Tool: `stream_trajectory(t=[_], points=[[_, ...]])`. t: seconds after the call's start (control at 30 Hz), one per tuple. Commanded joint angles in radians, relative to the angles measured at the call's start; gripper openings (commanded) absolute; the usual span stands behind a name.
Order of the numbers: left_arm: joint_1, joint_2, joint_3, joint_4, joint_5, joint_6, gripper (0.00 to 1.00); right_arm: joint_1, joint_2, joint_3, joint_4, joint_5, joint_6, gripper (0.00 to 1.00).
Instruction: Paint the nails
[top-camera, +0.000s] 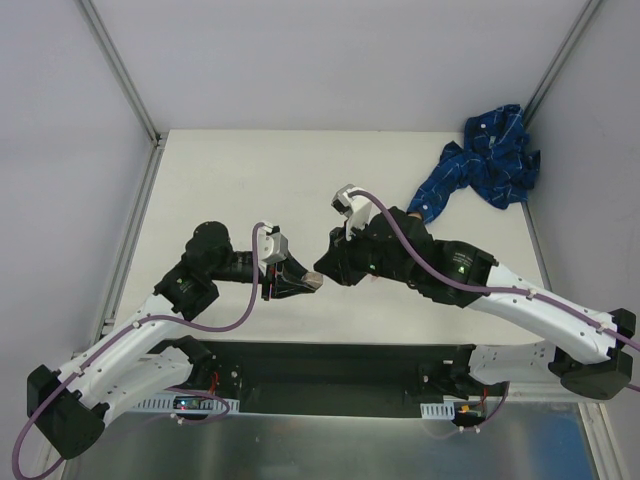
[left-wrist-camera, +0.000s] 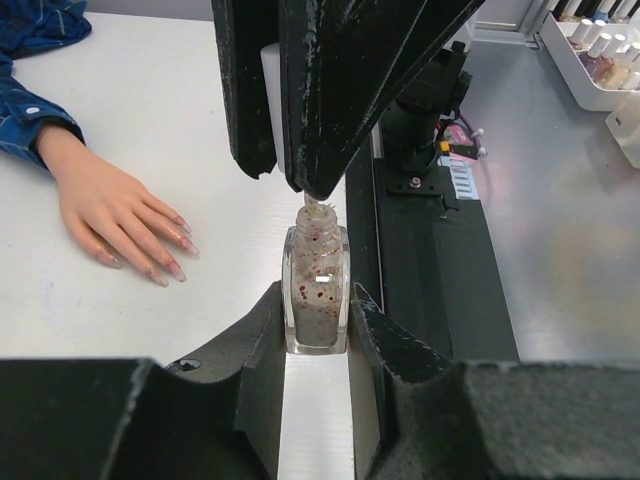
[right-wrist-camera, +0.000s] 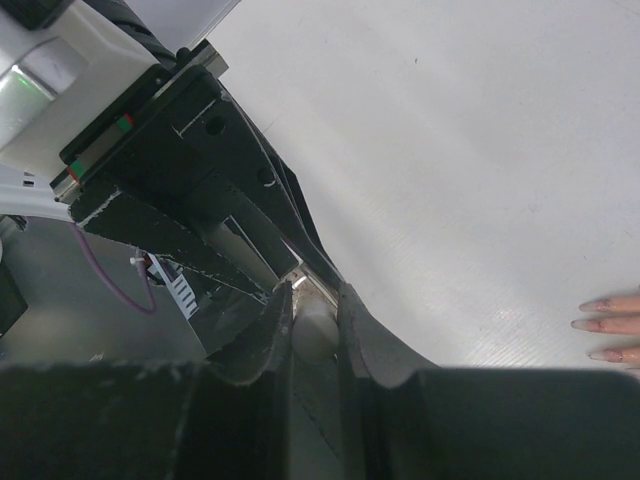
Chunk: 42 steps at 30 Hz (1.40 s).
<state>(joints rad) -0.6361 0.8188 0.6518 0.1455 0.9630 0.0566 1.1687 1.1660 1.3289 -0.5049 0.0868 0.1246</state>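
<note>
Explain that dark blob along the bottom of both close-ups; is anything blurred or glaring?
Left wrist view: the dark mass is that camera's own jaws, too near to be sharp; the polish bottle they clamp is crisp, and the nails show small glints. Right wrist view: its jaws are dark and soft too, against a bright, almost washed-out table. Top view: even light, faint shadows.

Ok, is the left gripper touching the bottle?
Touching. In the left wrist view, the left gripper has both fingers pressed against the bottle, with no gap.
</note>
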Motion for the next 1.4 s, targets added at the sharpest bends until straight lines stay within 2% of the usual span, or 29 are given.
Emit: stream_trajectory(t=[0.0,0.33,0.5,0.57,0.7,0.8,0.83,0.9,0.93,1.0,1.03,1.13,1.23,1.3,1.37], points=[[-0.013,-0.023,0.012,0.043,0.003,0.029,0.00,0.006,-0.019,-0.004,0.023,-0.008,0.015,0.00],[-0.013,-0.024,0.012,0.039,-0.007,0.032,0.00,0.020,0.015,-0.019,0.046,-0.018,0.007,0.00],[-0.011,-0.044,0.008,0.039,-0.062,0.035,0.00,0.092,0.041,-0.094,0.113,0.166,0.039,0.00],[-0.013,-0.046,0.008,0.039,-0.070,0.038,0.00,0.127,0.052,-0.143,0.184,0.189,0.056,0.00],[-0.013,-0.038,0.011,0.039,-0.060,0.032,0.00,0.138,0.052,-0.152,0.203,0.254,0.081,0.00],[-0.013,-0.037,0.011,0.039,-0.055,0.029,0.00,0.135,0.044,-0.123,0.171,0.261,0.078,0.12],[-0.013,-0.035,0.011,0.039,-0.052,0.028,0.00,0.137,0.043,-0.106,0.134,0.261,0.076,0.22],[-0.013,-0.033,0.012,0.039,-0.047,0.029,0.00,0.135,0.040,-0.060,0.091,0.260,0.066,0.33],[-0.013,-0.032,0.012,0.039,-0.046,0.029,0.00,0.135,0.035,-0.047,0.050,0.260,0.057,0.42],[-0.013,-0.029,0.014,0.039,-0.029,0.028,0.00,0.132,0.014,-0.008,0.010,0.251,0.026,0.50],[-0.013,-0.026,0.014,0.039,-0.021,0.026,0.00,0.131,0.002,-0.001,-0.021,0.242,0.015,0.60],[-0.013,-0.010,0.020,0.039,0.003,0.019,0.00,0.102,-0.038,0.030,-0.076,0.145,-0.037,0.75],[-0.013,0.002,0.025,0.039,0.061,0.005,0.00,0.056,-0.068,0.039,-0.112,-0.005,-0.120,0.80],[-0.013,0.025,0.038,0.039,0.150,-0.009,0.00,0.011,-0.080,0.036,-0.119,-0.161,-0.228,0.79],[-0.013,0.045,0.049,0.039,0.200,-0.032,0.00,-0.013,-0.081,0.041,-0.119,-0.249,-0.284,0.70]])
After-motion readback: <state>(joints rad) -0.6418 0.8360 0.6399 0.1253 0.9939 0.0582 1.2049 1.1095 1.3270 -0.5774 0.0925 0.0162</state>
